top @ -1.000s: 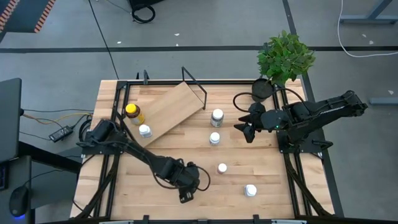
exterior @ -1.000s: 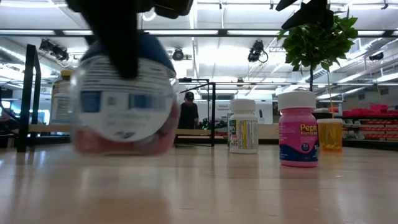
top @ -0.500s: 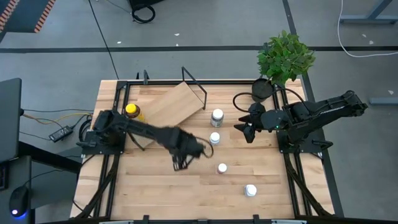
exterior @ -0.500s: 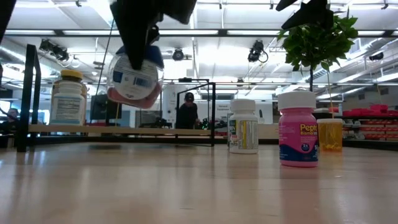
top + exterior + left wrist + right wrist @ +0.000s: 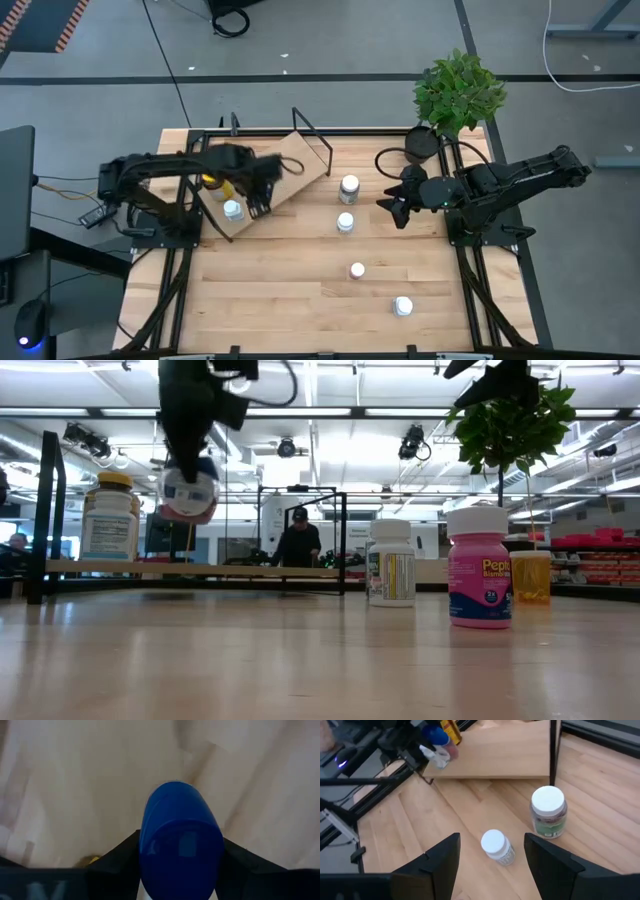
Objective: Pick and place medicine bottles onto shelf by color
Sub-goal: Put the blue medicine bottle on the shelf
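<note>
My left gripper (image 5: 258, 200) is shut on a blue-capped bottle (image 5: 180, 835), held in the air over the near part of the light-wood shelf board (image 5: 285, 165). The bottle also shows in the low view (image 5: 188, 490) and the right wrist view (image 5: 437, 747). A yellow-capped amber bottle (image 5: 213, 180) and a white-capped bottle (image 5: 232, 210) stand at the shelf's left end. Several white-capped bottles (image 5: 349, 186) (image 5: 345, 222) (image 5: 357, 270) (image 5: 402, 306) stand on the table. My right gripper (image 5: 392, 210) is open and empty at the right, near two of them (image 5: 548, 810) (image 5: 496, 846). My left gripper pinches the bottle's blue cap between its two fingers (image 5: 117, 855). The bottle hangs upright from the fingers with its base sticking out past them. It is lifted clear, above the shelf board.
A potted plant (image 5: 458, 92) stands at the table's far right corner. The shelf's black wire frame (image 5: 312, 135) rises at its far end. A pink bottle (image 5: 480, 568) and an orange one (image 5: 530, 575) show in the low view. A person (image 5: 298, 540) stands beyond the table.
My left gripper has carried the blue-capped bottle from close to the table's near edge up and toward the far left, to above the shelf board. It has stayed shut on the bottle, which is lifted clear.
</note>
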Robot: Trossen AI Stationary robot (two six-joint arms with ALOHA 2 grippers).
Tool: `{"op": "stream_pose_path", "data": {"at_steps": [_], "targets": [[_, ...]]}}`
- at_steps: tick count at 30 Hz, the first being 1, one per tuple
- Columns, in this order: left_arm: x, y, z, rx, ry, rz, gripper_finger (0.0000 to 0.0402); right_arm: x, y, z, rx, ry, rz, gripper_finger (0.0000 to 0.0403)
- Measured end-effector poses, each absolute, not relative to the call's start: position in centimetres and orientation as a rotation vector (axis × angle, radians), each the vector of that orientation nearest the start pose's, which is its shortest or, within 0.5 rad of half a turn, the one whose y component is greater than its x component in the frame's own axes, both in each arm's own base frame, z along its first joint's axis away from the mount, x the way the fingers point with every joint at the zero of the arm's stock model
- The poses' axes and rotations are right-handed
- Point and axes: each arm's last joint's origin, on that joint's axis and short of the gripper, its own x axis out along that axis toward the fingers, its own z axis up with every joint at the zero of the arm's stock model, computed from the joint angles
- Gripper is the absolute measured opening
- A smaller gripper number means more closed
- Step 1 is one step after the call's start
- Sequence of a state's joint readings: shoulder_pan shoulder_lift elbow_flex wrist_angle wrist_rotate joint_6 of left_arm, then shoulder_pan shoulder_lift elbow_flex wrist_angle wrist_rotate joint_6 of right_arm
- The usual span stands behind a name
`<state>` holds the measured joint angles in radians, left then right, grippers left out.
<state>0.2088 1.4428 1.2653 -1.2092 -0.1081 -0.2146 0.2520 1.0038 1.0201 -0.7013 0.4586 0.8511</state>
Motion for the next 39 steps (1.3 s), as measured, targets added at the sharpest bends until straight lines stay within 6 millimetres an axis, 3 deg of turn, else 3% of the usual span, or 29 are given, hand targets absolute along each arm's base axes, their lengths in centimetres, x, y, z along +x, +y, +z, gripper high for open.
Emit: {"op": "stream_pose_path", "data": {"at_steps": [9,16,21,28,39], "targets": [[22.8,11.8,26.9,-0.299,1.336,0.477,0.0195,19.2,3.5,33.1,0.628,0.476,-0.501,0.0228],[20.6,14.4,25.0,-0.301,1.394,0.455,0.0196,19.2,3.5,33.1,0.672,0.463,-0.516,0.0228],[19.5,15.6,24.0,-0.318,1.397,0.46,0.0196,19.2,3.5,33.1,0.678,0.459,-0.522,0.0228],[19.4,16.4,24.0,-0.324,1.345,0.487,0.0206,19.2,3.4,33.1,0.669,0.444,-0.543,0.0228],[19.4,16.6,24.0,-0.321,1.334,0.495,0.0213,19.2,3.4,33.2,0.668,0.443,-0.543,0.0228]]}}
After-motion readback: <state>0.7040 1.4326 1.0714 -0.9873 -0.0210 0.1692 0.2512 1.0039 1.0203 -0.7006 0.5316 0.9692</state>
